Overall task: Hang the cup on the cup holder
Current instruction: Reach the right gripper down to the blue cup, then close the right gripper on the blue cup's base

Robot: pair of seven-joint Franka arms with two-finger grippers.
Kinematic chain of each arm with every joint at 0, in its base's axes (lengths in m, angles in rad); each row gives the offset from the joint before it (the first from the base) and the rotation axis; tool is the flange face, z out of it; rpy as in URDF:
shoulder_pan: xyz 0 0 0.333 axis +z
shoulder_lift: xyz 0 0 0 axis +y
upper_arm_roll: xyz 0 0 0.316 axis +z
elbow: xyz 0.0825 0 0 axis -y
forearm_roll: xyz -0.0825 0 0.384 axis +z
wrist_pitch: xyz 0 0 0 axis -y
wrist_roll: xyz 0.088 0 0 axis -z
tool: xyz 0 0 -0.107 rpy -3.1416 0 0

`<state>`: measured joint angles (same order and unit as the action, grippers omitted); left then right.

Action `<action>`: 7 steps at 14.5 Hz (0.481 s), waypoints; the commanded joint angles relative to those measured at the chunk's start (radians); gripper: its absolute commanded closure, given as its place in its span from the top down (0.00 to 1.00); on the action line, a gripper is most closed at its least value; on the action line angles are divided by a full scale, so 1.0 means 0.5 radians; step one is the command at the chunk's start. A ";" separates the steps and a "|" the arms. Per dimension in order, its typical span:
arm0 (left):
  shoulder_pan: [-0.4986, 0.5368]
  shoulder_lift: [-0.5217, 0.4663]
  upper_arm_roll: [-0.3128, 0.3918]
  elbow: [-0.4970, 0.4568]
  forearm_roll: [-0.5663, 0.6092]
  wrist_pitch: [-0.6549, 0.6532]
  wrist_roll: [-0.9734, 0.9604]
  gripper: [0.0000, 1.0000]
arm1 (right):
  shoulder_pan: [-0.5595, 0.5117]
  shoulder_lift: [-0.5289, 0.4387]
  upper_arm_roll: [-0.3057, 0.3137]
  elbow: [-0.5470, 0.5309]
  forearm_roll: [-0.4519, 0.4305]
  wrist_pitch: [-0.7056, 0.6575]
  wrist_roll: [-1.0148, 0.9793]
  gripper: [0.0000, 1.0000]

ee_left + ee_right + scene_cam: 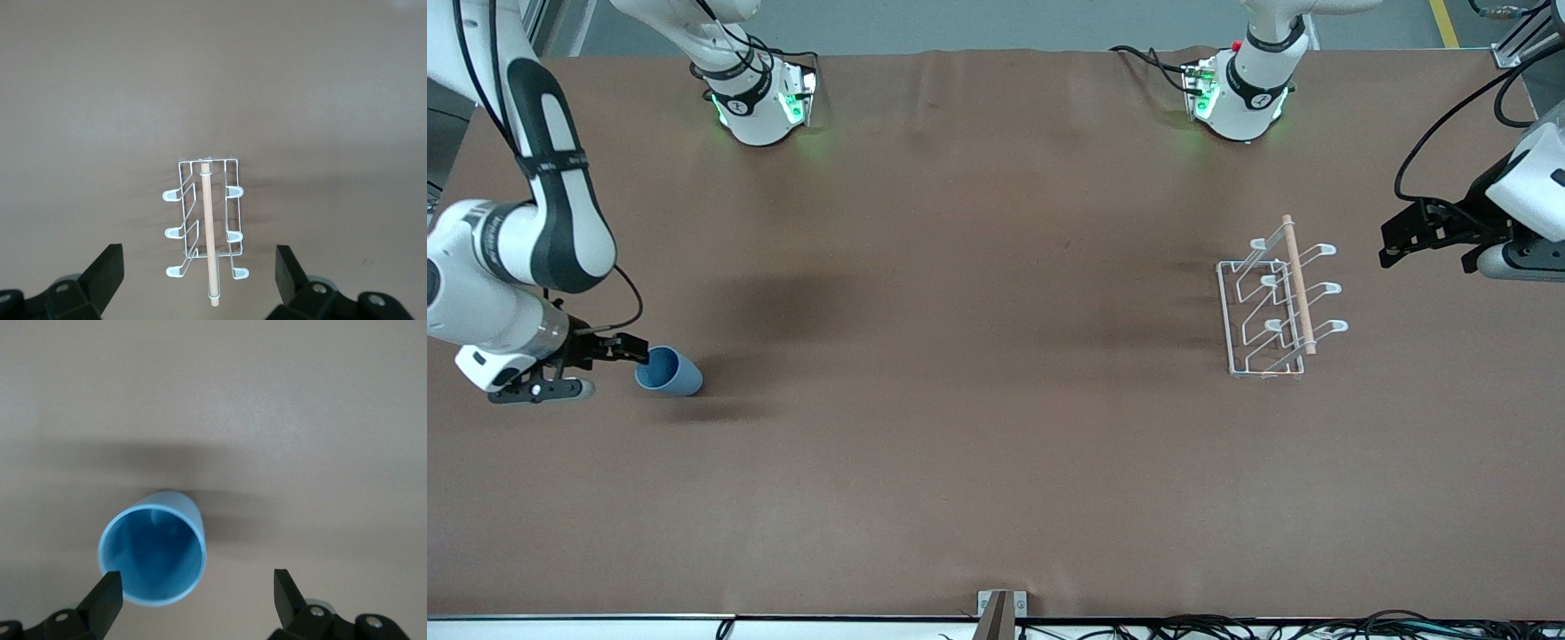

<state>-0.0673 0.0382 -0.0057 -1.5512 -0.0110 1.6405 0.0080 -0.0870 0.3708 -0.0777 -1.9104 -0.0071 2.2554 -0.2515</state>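
The light-blue cup (pixel 669 372) stands upright on the brown table at the right arm's end, its open mouth turned up toward my right gripper (pixel 600 366). That gripper is open, low and just short of the rim, holding nothing. In the right wrist view the cup (pixel 152 548) sits off-centre, its rim by one fingertip (pixel 110 585) of the gripper (pixel 197 582). The white wire cup holder (pixel 1276 302) with its wooden rod stands toward the left arm's end. My left gripper (pixel 1392 244) is open and empty beside it, clear of it. The left wrist view shows the holder (pixel 207 220) ahead of the open gripper (pixel 199 259).
The brown table (pixel 978 400) stretches wide between the cup and the holder. Both arm bases (pixel 760 102) stand at the edge farthest from the front camera. A small bracket (pixel 1000 609) and cables lie along the nearest edge.
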 commanded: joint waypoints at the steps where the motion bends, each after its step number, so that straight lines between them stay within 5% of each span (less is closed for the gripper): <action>1: 0.000 -0.021 -0.007 -0.015 -0.024 -0.014 0.021 1.00 | -0.025 0.034 0.020 -0.072 -0.013 0.140 -0.037 1.00; 5: -0.013 -0.015 -0.004 -0.015 -0.021 -0.017 0.024 1.00 | -0.025 0.114 0.020 -0.122 -0.001 0.287 -0.037 0.95; 7: -0.013 -0.006 -0.007 -0.012 -0.018 -0.017 0.021 1.00 | -0.022 0.126 0.020 -0.122 0.002 0.288 -0.037 0.53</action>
<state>-0.0735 0.0388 -0.0076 -1.5542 -0.0110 1.6405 0.0080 -0.0872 0.4395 -0.0767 -1.9581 -0.0070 2.3871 -0.2570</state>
